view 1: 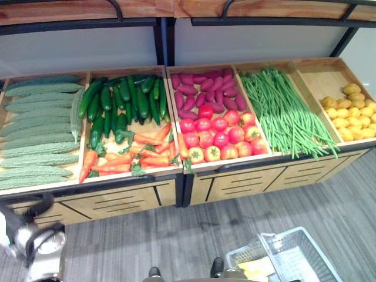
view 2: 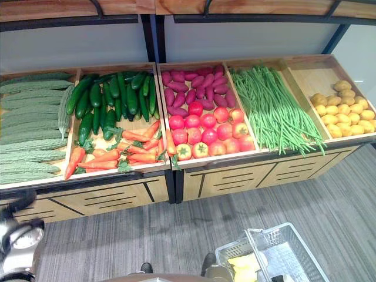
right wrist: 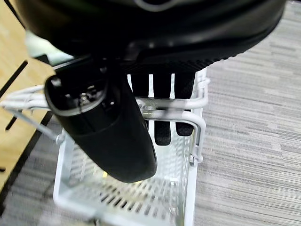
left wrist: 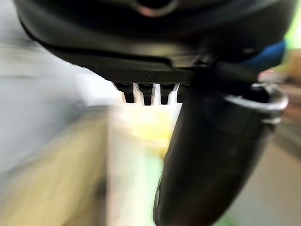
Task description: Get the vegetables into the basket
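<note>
A wooden display holds bumpy green gourds (view 1: 35, 132), cucumbers (view 1: 120, 103), carrots (view 1: 141, 154), purple sweet potatoes (view 1: 205, 88), tomatoes (view 1: 217, 138), green beans (view 1: 282, 111) and yellow potatoes (view 1: 349, 111). A light grey plastic basket (view 1: 305, 258) hangs low at the right, above the floor, with something yellow (view 1: 255, 269) inside. In the right wrist view my right hand (right wrist: 108, 136) has its fingers (right wrist: 162, 134) hooked round the basket's handle (right wrist: 197, 122). My left hand (left wrist: 211, 160) moves fast at the left, fingers relaxed and holding nothing.
The display's wooden front panels (view 1: 247, 182) and dark frame (view 1: 182, 188) stand between me and the bins. Grey striped floor (view 1: 194, 235) lies before the stand. A shelf edge (view 1: 176, 17) runs above the bins.
</note>
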